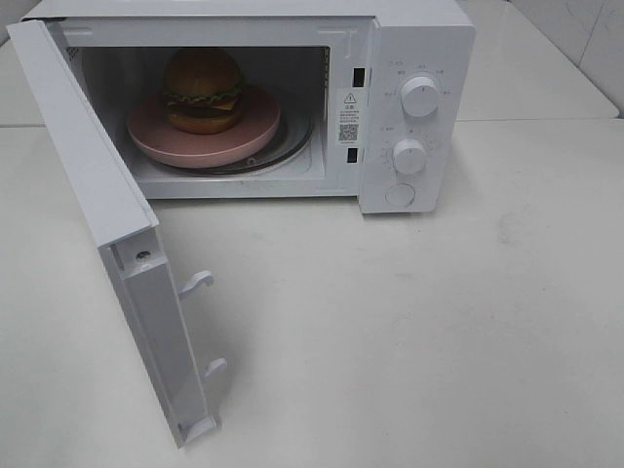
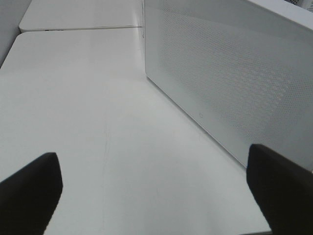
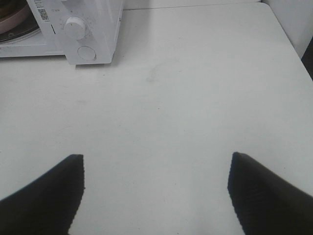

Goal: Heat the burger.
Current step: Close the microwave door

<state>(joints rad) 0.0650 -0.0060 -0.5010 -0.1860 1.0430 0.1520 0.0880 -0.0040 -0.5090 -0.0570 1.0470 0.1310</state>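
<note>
Inside the white box-shaped microwave at 12 o'clock, the round brown-bunned burger sits on a round pink plate. The left gripper and right gripper stand wide, empty. Hazard: shoving the open white door at 8 o'clock may skid the microwave.

Bright, even, diffuse light washes the white surface pale, with no hard glare. The open microwave door throws only a faint, soft-edged shadow, and the oven cavity is dimmer. In both wrist views the dark jaws are blurred and featureless. The surface beyond them is sharper, while the door's mesh ahead of the left jaws looks soft.
</note>
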